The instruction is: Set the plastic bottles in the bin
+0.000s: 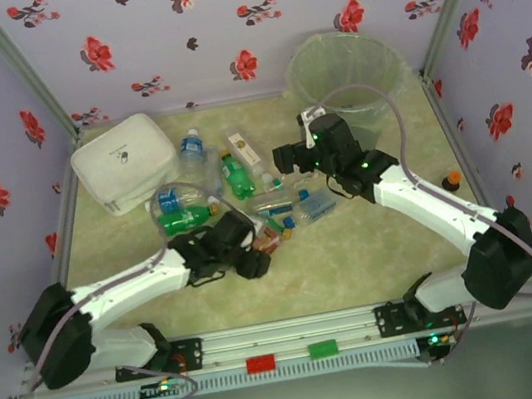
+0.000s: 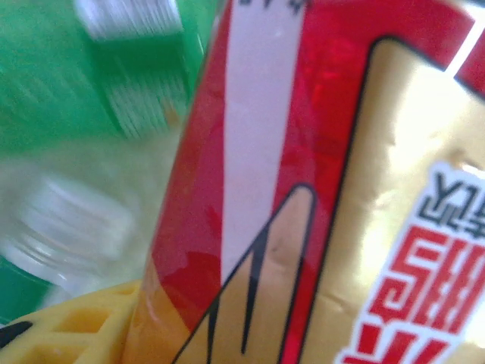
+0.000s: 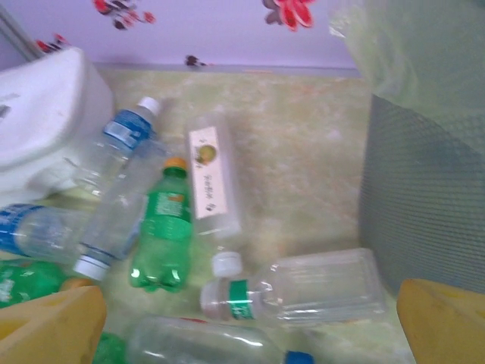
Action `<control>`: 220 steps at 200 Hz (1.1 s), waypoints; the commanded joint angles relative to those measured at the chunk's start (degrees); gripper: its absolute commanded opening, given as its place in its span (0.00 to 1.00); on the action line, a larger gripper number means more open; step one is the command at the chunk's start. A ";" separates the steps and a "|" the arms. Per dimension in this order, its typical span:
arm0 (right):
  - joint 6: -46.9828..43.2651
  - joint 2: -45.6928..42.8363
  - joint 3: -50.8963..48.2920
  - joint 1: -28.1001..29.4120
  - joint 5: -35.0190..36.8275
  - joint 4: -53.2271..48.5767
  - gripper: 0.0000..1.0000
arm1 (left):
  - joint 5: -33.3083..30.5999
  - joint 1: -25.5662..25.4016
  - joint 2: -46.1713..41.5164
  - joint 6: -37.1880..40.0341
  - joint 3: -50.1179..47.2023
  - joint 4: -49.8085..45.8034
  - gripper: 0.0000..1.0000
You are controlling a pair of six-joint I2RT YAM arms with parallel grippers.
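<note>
Left wrist view showed a red-and-gold labelled bottle [image 2: 303,189] close up; the left jaws' state I could not tell. Right jaws stood wide apart near clear and green plastic bottles [image 3: 161,227].

Lab test booth; floral-papered walls [image 1: 248,20]; aluminium frame [image 1: 297,330]

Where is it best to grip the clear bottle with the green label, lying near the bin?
Probably grip the clear bottle at mid-body from above, closing across its width: it lies flat on its side, and the bin stands close to its base.
</note>
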 commanded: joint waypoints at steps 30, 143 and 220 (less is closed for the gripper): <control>6.30 -2.79 -0.10 -0.73 -15.50 9.96 1.00 | -3.34 11.37 -7.42 -9.59 -6.68 35.96 0.46; 14.91 3.99 0.75 -0.68 -35.51 23.44 1.00 | 12.50 16.37 1.61 -15.84 -5.51 57.13 0.43; 16.35 8.74 2.17 0.06 -37.62 25.35 0.92 | 15.01 16.29 3.94 -15.12 -2.61 54.53 0.43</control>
